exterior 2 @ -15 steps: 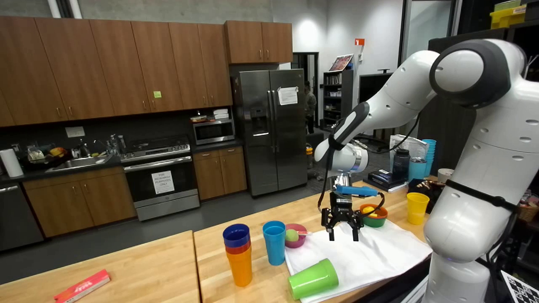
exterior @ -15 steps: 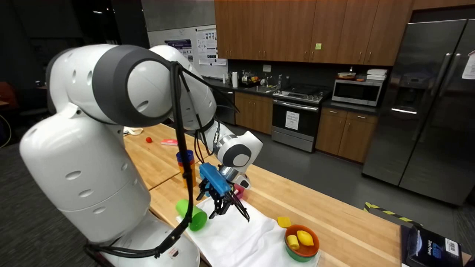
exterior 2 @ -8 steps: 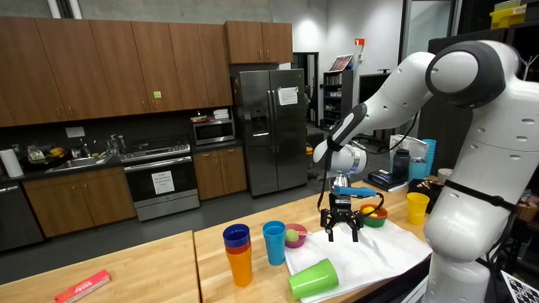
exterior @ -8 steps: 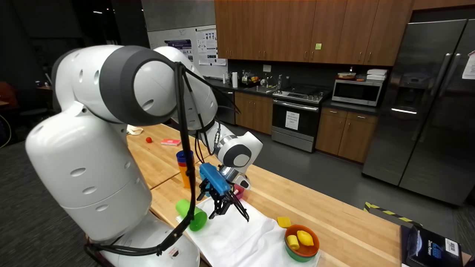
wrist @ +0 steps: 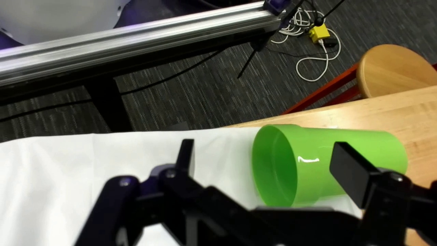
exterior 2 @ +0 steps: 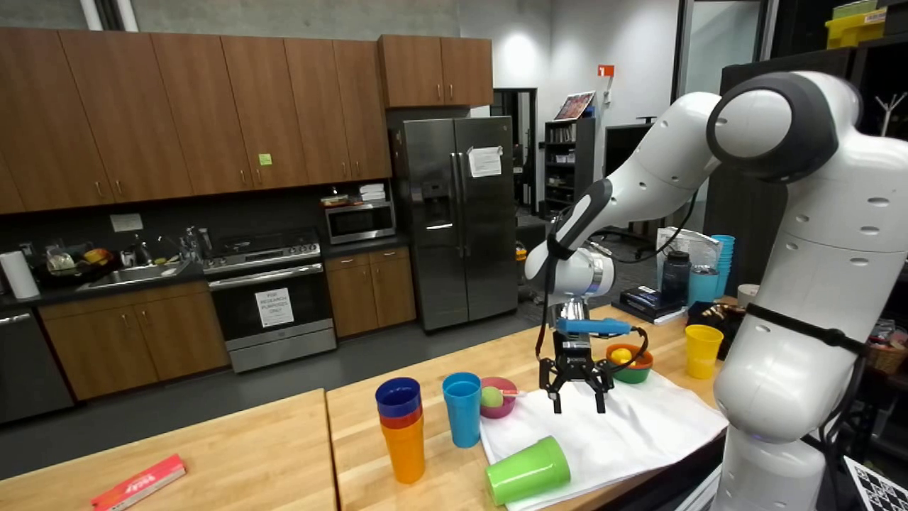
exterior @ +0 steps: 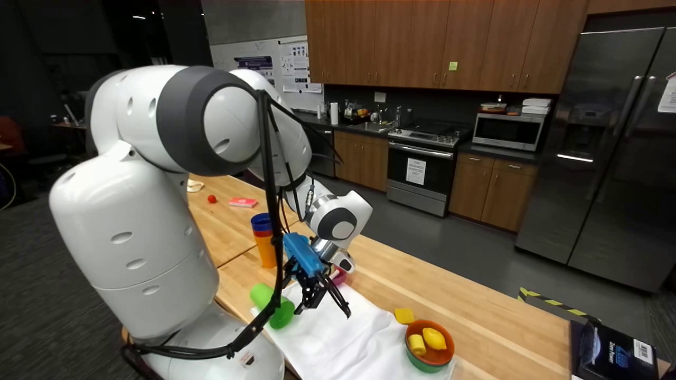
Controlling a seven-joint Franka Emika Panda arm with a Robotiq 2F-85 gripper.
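Watching from far, I see my gripper with fingers wide apart; the green cup lies on its side, near but apart from them, its mouth showing between the fingertips in the wrist view.

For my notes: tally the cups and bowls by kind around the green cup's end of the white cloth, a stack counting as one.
Lying cups: 1, the green cup
Single upright cups: 1, the light-blue cup
Cup stacks: 1, the blue, red and orange stack
Bowls: 1, the pink bowl
Total: 4
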